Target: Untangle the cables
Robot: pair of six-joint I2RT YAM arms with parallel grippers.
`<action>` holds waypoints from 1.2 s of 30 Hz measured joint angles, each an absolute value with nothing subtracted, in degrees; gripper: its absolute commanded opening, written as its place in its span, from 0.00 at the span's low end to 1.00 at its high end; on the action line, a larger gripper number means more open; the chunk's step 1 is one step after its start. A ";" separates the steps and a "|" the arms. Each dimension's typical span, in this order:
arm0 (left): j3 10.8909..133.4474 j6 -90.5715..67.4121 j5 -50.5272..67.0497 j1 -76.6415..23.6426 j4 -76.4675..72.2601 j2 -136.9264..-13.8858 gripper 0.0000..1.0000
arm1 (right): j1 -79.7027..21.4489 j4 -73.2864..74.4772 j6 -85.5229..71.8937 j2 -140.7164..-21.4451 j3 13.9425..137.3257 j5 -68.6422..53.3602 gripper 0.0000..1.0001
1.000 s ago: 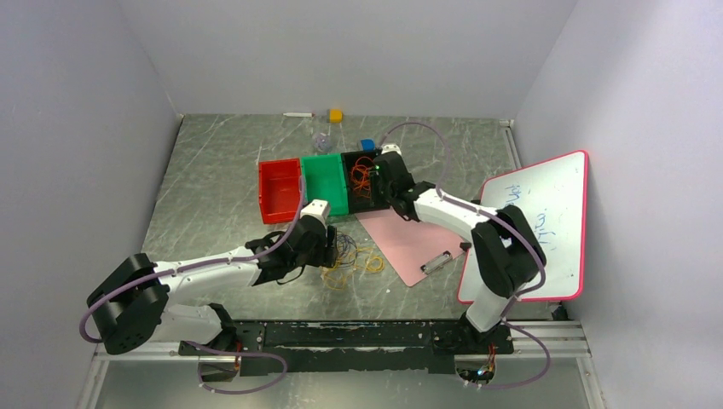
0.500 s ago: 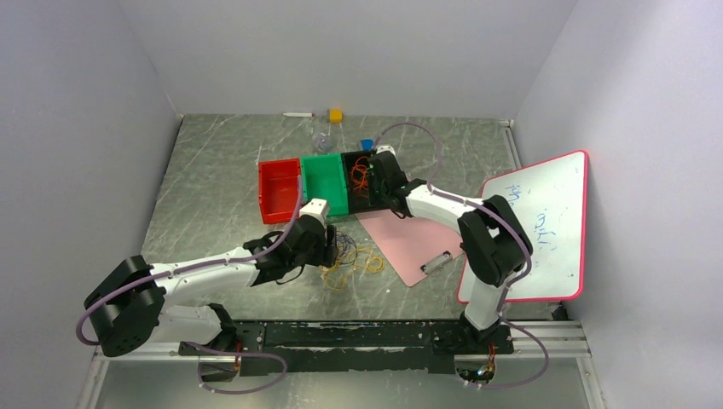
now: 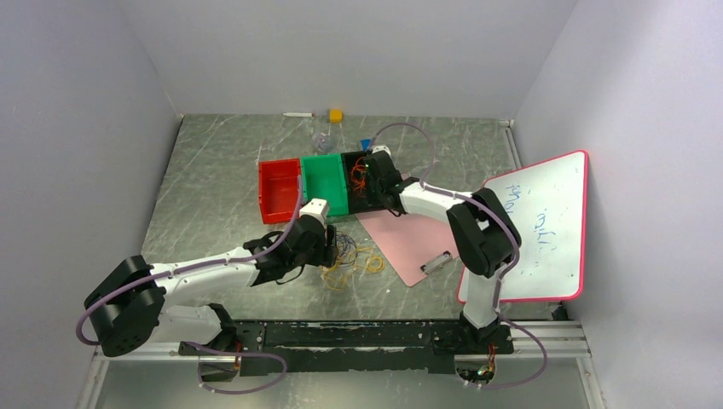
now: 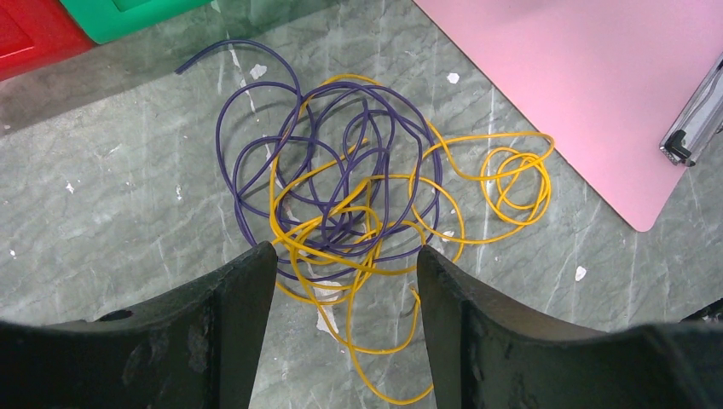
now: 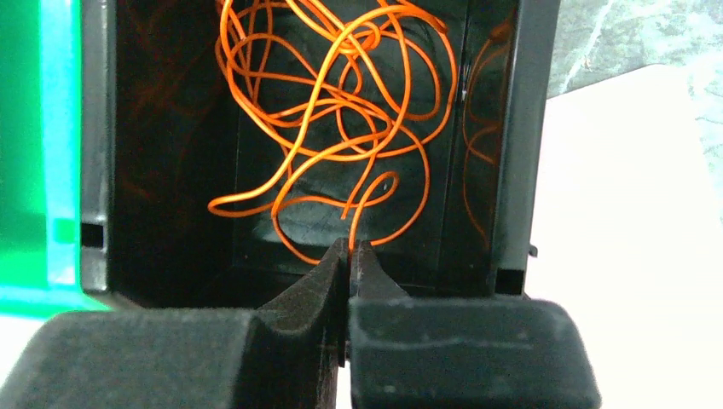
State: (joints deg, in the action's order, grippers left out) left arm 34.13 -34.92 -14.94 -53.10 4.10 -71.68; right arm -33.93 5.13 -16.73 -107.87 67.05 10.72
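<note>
A tangle of purple cable (image 4: pixel 341 170) and yellow cable (image 4: pixel 511 179) lies on the table just left of the pink clipboard. My left gripper (image 4: pixel 345 251) hovers over its near edge, open, with yellow strands lying on the table between the fingers; in the top view the left gripper (image 3: pixel 334 245) sits at the tangle's left side. The orange cable (image 5: pixel 337 106) lies bunched inside the black bin (image 5: pixel 170 170). My right gripper (image 5: pixel 350 245) is at the bin's near end, shut on a strand of the orange cable that runs into its tips.
The green bin (image 3: pixel 326 183) and red bin (image 3: pixel 280 189) stand left of the black one. A pink clipboard (image 3: pixel 409 243) lies to the right and a whiteboard (image 3: pixel 537 226) leans at the right edge. A yellow cube (image 3: pixel 336 115) and a blue object (image 3: pixel 367 144) sit at the back.
My right gripper has shifted slightly left over the black bin and its jaws have closed on the orange cable. The left arm has not moved.
</note>
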 measured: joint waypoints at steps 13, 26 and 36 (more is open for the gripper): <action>34.13 -34.94 -14.96 -53.10 4.14 -71.50 0.66 | -33.91 4.19 -16.29 -114.06 71.26 10.66 0.00; 34.11 -34.94 -15.03 -53.10 4.14 -70.89 0.67 | -33.91 5.72 -15.81 -112.42 72.51 10.55 0.37; 34.11 -34.89 -15.03 -53.10 4.14 -70.94 0.67 | -33.85 7.22 -15.62 -102.63 71.90 11.62 0.52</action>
State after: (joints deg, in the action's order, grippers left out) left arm 34.11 -34.89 -15.03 -53.10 4.14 -70.94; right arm -33.85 7.22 -15.62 -102.63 71.90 11.62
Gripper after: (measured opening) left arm 0.668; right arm 0.501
